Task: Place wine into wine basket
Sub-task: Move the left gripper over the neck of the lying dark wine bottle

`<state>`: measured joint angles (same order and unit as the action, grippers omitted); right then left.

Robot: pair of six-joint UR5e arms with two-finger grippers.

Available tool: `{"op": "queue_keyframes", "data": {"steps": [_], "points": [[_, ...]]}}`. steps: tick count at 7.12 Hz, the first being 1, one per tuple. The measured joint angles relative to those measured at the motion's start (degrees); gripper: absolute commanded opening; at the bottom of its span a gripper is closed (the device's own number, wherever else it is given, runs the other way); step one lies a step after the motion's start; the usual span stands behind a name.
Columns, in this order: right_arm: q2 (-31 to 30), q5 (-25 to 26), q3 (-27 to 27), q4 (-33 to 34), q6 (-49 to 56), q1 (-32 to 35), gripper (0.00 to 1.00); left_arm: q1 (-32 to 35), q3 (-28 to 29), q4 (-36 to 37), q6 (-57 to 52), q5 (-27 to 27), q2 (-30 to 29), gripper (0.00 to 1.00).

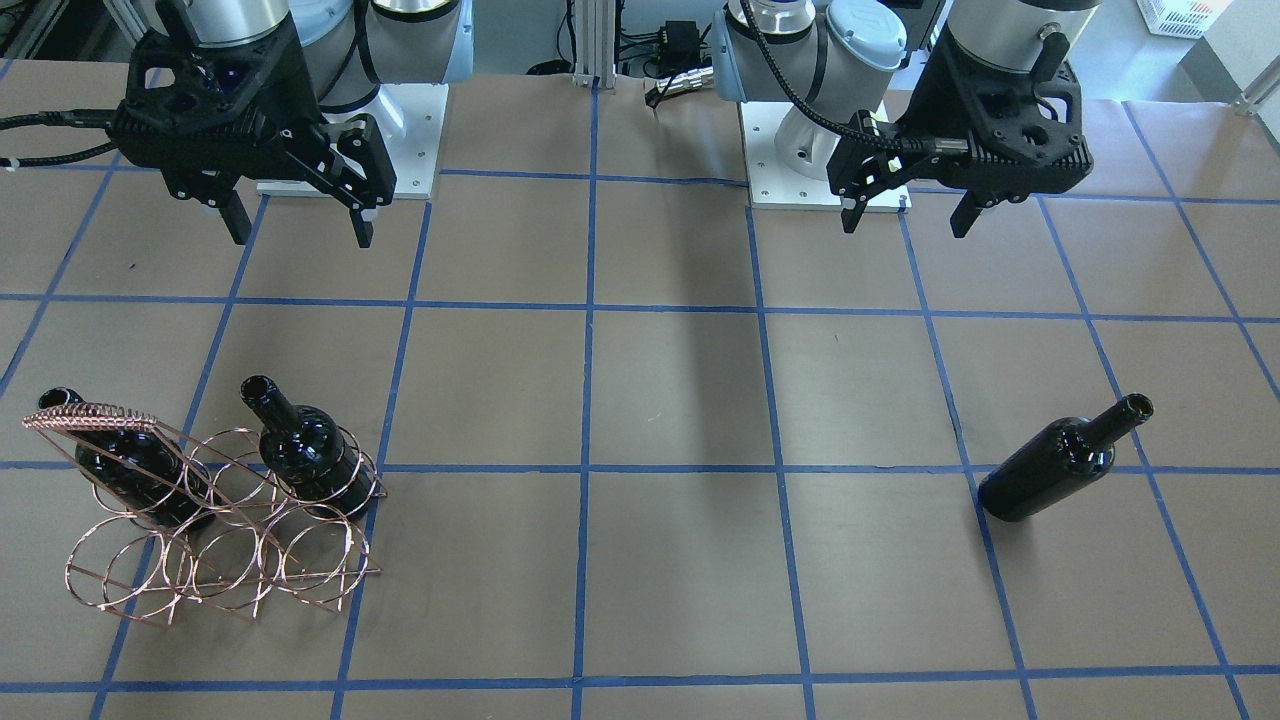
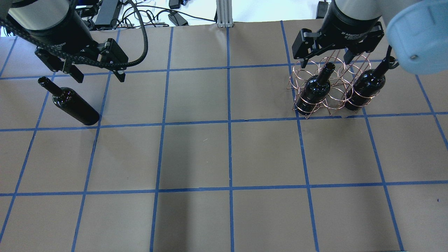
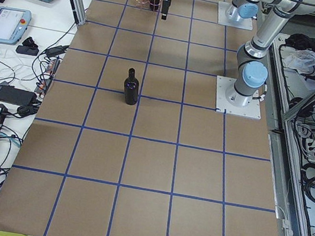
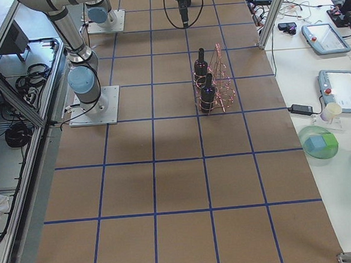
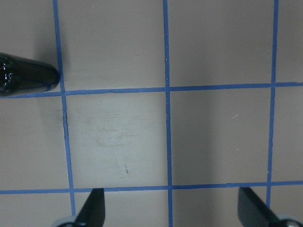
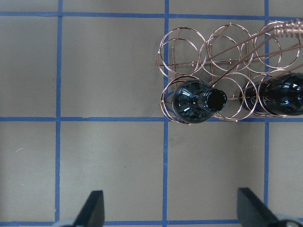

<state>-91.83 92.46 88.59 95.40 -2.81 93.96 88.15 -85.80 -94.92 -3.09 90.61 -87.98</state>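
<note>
**A:** Three dark bottles, quick. The wine point(image 1: 1062, 462) stands upright on the counter point(image 1: 680, 400) at the robot's left end, alone, with its base on a blue tape line point(image 1: 590, 400). It's well apart from the wine basket point(image 1: 215, 520) at the right end.

**B:** What's in the basket?

**A:** Two bottles, neck up, in the end loops of one row with one loop between them. The handle-side bottle point(image 1: 130, 465) sits under the coiled handle point(image 1: 90, 415), and the second bottle point(image 1: 300, 455) is at the other end. The right wrist view looks straight down into the second bottle's mouth. The front view only shows it slanted.

**B:** End effectors?

**A:** The left end effector point(image 1: 908, 225) hovers near the wine, spread apart with nothing between. Its wrist view catches only the wine's base at the left edge, outside the fingers point(image 5: 92, 210). The right end effector point(image 1: 302, 238) hangs on the robot's side of the basket, also spread with nothing gripped.

**B:** Anything blocking?

**A:** In the overhead view the right end effector overlaps the basket's upper loops and both fingertips show there. The front view shows both. The side views are too small to read the fingers. The bench alongside carries a pendant screen point(image 4: 325, 38) and a green bowl point(image 4: 320, 146).
</note>
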Motion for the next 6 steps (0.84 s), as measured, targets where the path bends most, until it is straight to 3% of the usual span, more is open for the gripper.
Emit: {"op": "queue_keyframes", "data": {"steps": [6], "points": [[-0.10,0.00,0.00,-0.04,-0.02,0.00,1.00,0.00,-0.04,-0.60,-0.51,0.18,0.14,1.00]]}}
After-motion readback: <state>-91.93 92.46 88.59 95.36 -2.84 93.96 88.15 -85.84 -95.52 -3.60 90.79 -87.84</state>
